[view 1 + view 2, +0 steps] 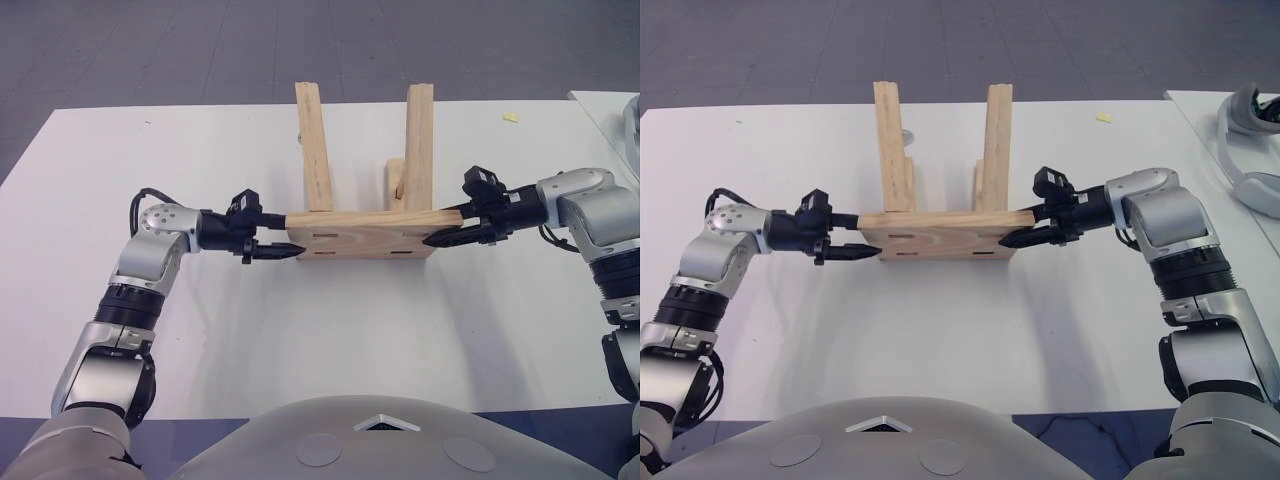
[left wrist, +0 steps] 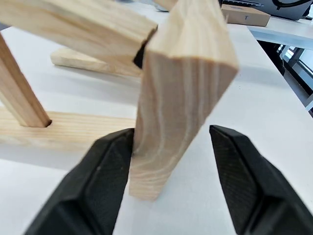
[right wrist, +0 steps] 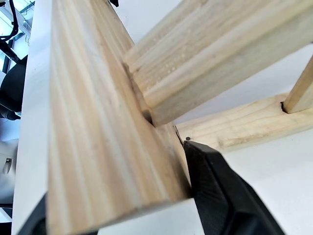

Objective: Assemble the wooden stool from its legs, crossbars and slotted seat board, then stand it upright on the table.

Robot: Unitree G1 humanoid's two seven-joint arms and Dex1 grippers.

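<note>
Left eye view, stool (image 1: 365,215): lies on its side mid-surface (image 1: 330,340), with the seat board (image 1: 360,243) on edge facing 6 o'clock and the legs (image 1: 313,145) pointing to 12 o'clock.
Left gripper (image 1: 285,235): at the seat board's 9 o'clock end; fingers (image 2: 102,181) spread astride it, one touching wood, the other standing apart.
Right gripper (image 1: 440,228): at the 3 o'clock end; fingers (image 3: 220,191) pressed against the seat board's faces, gripping it.

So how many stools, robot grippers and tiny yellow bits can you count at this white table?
wooden stool: 1
grippers: 2, the left gripper and the right gripper
yellow scrap: 1
Total: 4
</note>
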